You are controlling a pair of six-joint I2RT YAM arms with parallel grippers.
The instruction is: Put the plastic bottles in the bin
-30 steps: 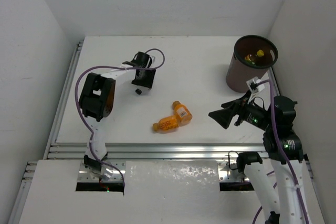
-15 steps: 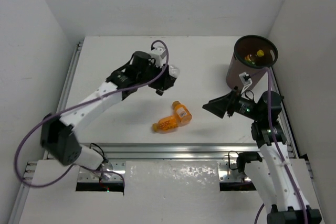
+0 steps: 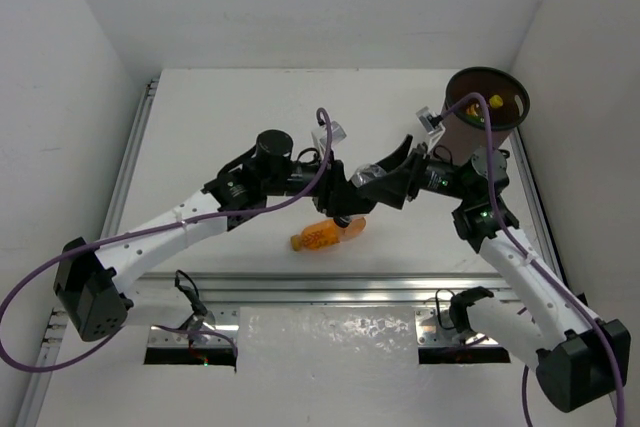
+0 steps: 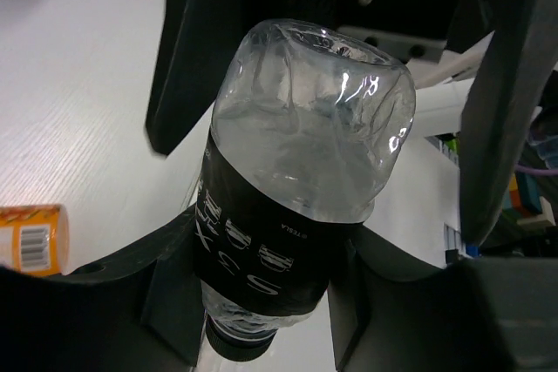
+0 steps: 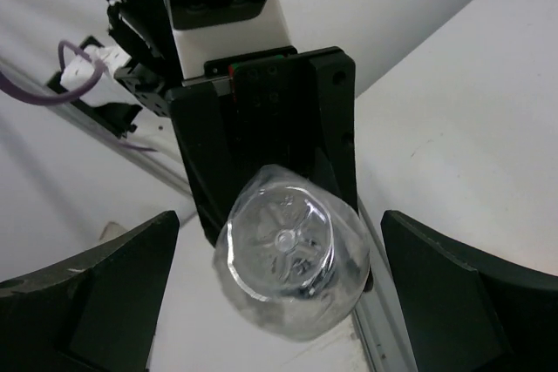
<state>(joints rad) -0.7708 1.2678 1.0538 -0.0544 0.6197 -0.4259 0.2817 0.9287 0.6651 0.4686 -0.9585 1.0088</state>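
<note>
My left gripper (image 3: 345, 192) is shut on a clear bottle (image 3: 368, 175) with a black label and black cap, held above the middle of the table. In the left wrist view the bottle (image 4: 296, 189) stands base up between my fingers (image 4: 166, 302). My right gripper (image 3: 382, 179) is open and faces it. In the right wrist view the bottle's base (image 5: 292, 259) sits between my open fingers (image 5: 87, 294) without touching them. Orange bottles (image 3: 322, 233) lie on the table just below the grippers; one also shows in the left wrist view (image 4: 30, 237). The dark-brown bin (image 3: 470, 142) stands at the far right.
The bin holds an orange bottle with a yellow cap (image 3: 490, 105). White walls close in the table on the left, back and right. An aluminium rail (image 3: 300, 287) runs along the near edge.
My left arm has swung up and to the right, carrying the clear bottle. My right gripper has moved left to meet it, and its open fingers now flank the bottle's base.
</note>
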